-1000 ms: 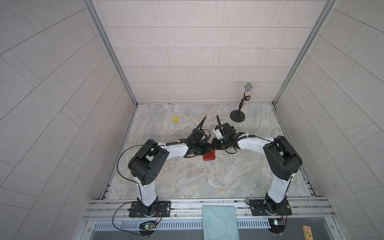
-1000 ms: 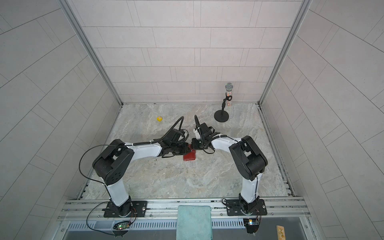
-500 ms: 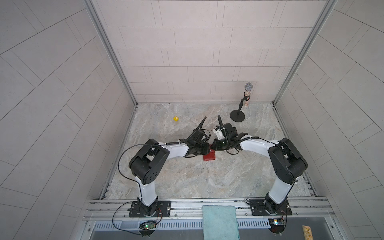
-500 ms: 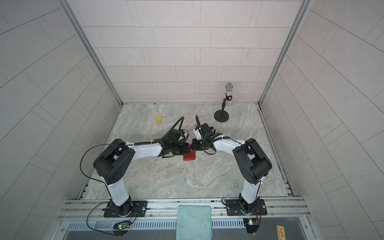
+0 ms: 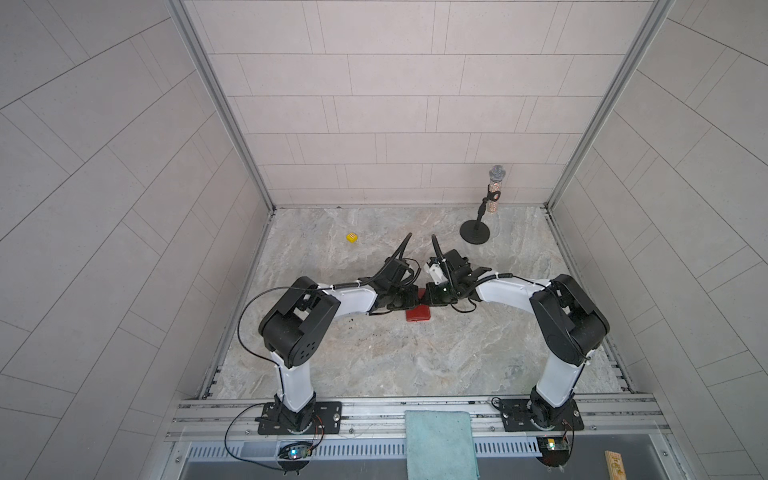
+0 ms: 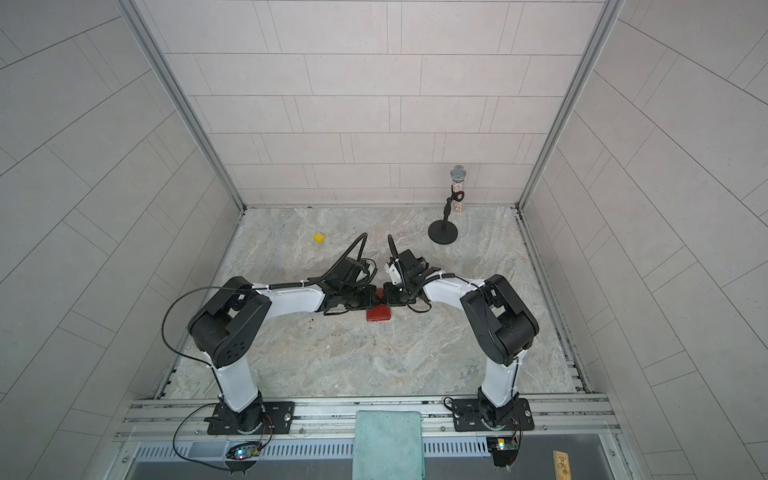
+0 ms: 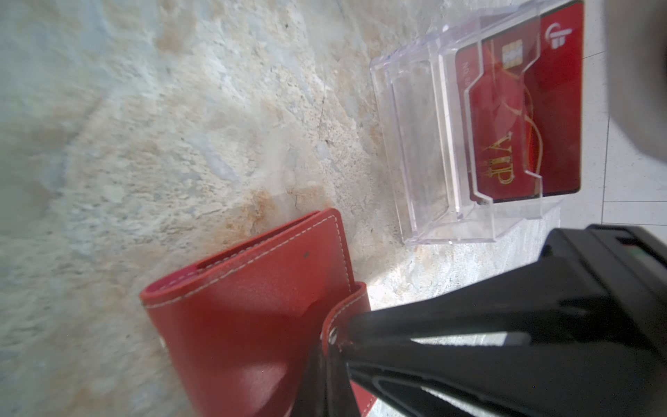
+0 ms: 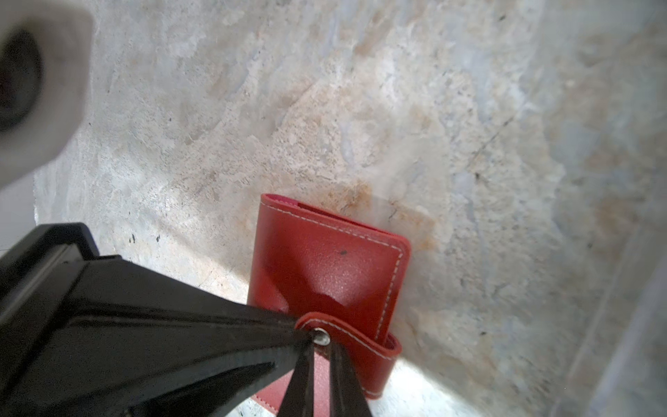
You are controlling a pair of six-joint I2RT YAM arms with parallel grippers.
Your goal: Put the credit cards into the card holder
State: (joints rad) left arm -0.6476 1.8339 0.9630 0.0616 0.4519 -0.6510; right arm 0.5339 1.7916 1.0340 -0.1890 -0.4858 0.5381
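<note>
Card holder (image 5: 417,314) lies flat on the marble table (image 5: 374,365), about centre, right between my two arms. It's folded shut, red with white stitching. In the right wrist view its strap (image 8: 371,350) curls up off one edge, with the metal snap showing at the free end.

Right gripper (image 8: 321,348): I see a finger on each side of the strap's snap end with only a thin slit between them, so it's pinched on the strap. Left gripper (image 7: 326,357): fingers pressed together, tip down at the cover just beside that same snap end. I can't tell if it has anything nipped. The two grippers' tips nearly meet at the strap.

One credit card (image 7: 548,108) shows in the left wrist view. It's red with gold "VIP" lettering and a chip, and it stands in the back pocket of a clear stand (image 7: 418,144). The stand sits on the table near the card holder, not touching it. Its front pockets look see-through, contents unclear. I can't make out the stand in the top views, since the arms cover that spot.

Farther out, in both top views: a yellow cube (image 5: 352,237) toward the back left, a microphone on a round base (image 5: 490,195) at the back right, and a teal cloth (image 5: 438,444) draped over the front rail.
</note>
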